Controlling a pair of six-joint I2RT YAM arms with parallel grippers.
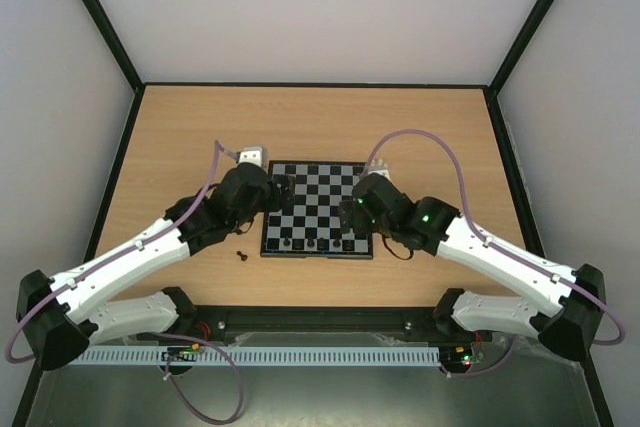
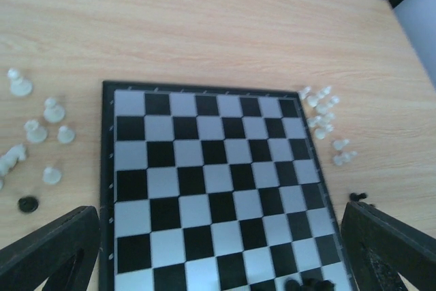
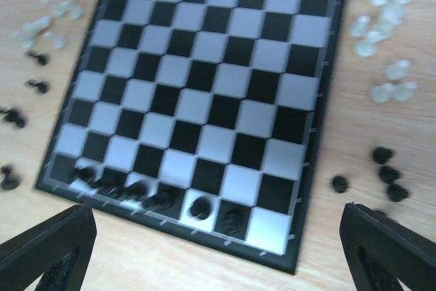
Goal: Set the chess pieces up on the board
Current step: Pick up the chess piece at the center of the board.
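Chess pieces (image 3: 381, 92) lie in little heaps on the table (image 1: 320, 127), on both sides of the board (image 1: 317, 209), because they have not been given their squares yet. The white pieces (image 2: 35, 131) are see-through and sit beside the far half of the board. The loose black pieces (image 3: 390, 172) sit nearer the arms. The board lies flat in the middle of the table, between the two arms, so each arm can get to it. A row of black pieces (image 3: 163, 199), about six of them, stands along the edge of the board closest to the arms. I think they are there because black's back line goes on that edge. The square at each end of that row looks bare and the rest of the board has nothing on it, so most of the job is left to do. A lone black piece (image 1: 241, 256) stands on the table just off the near left corner of the board. The left pincer (image 2: 219, 209) hangs over the left side of the board with its two fingers spread wide and nothing between them. The right pincer (image 3: 216, 209) hangs over the right side, spread wide too, and holds nothing. I think they are spread so they can come down around a tiny piece.
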